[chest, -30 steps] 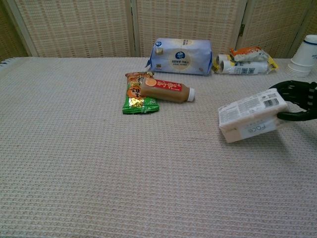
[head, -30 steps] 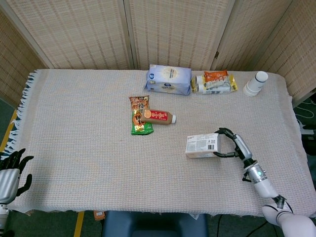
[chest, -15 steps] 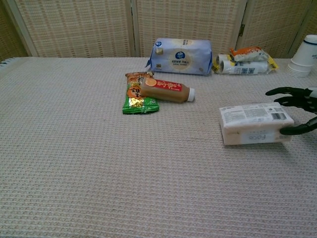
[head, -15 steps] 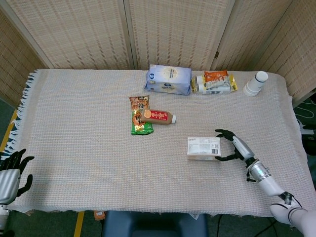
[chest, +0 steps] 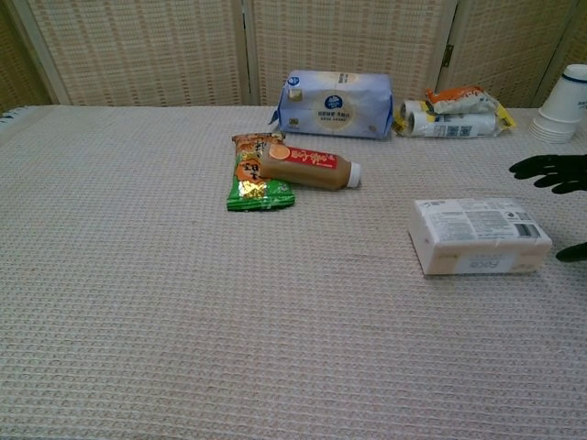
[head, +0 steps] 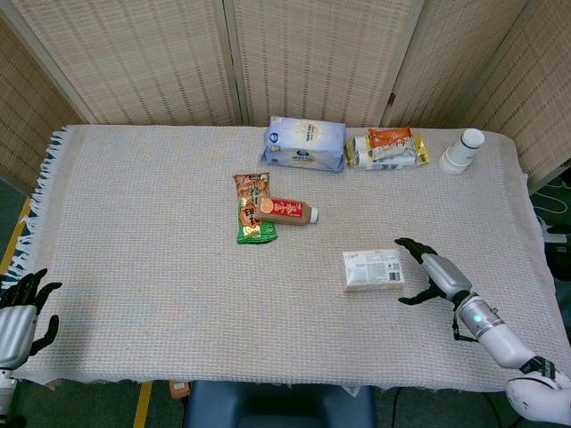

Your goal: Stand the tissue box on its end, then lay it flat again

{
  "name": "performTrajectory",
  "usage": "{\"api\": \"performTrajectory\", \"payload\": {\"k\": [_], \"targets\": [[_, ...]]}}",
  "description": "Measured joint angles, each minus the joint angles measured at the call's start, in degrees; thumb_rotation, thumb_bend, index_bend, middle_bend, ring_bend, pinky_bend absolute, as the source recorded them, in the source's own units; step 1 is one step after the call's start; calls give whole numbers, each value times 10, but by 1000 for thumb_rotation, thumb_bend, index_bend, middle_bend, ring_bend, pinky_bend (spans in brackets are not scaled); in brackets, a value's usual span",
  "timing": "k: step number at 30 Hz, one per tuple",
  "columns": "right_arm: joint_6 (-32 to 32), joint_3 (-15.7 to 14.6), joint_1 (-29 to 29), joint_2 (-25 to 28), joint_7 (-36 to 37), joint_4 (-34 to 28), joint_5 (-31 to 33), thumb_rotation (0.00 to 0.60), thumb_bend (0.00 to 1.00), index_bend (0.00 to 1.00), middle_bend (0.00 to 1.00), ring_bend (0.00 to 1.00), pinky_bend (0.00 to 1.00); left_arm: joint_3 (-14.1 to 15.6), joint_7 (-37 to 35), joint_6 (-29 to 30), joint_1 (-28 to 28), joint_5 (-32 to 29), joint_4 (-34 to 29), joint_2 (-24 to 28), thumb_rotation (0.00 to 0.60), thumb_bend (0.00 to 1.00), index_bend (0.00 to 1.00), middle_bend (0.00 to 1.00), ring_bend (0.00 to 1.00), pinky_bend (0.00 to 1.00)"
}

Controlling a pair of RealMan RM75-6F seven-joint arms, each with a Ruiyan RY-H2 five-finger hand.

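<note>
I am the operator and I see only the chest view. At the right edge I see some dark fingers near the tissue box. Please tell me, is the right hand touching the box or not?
Observer: No. In the head view the right hand is open, just right of the tissue box, with a gap of cloth between them.
Operator: Is the box lying flat?
Observer: Yes, the head view shows its broad printed face up, long sides running roughly left to right.
Operator: Where is the left hand? I cannot find it.
Observer: The left hand is over the table's near left corner, fingers apart, holding nothing.
</note>
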Motion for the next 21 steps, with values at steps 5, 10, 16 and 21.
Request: {"api": "performTrajectory", "payload": {"k": [5, 10, 16, 21], "targets": [[145, 26, -42, 8, -66, -46, -10, 600, 0, 0, 0, 0, 0, 1, -1, -3, -2, 2, 2, -3, 600, 497, 225, 0, 0, 120], [323, 20, -91, -12, -220, -77, -34, 600, 0, 0, 0, 0, 0, 1, -6, 1, -1, 6, 3, -3, 600, 498, 225, 0, 0, 120], [370, -5, -151, -40, -439, -72, -29, 600, 0, 0, 0, 0, 0, 2, -12, -1, -1, 7, 3, -2, 600, 499, 225, 0, 0, 120], [327, -6, -181, -62, -496, -5, 7, 600, 0, 0, 0, 0, 0, 2, -10, -3, -2, 6, 3, -2, 600, 498, 225, 0, 0, 120]]}}
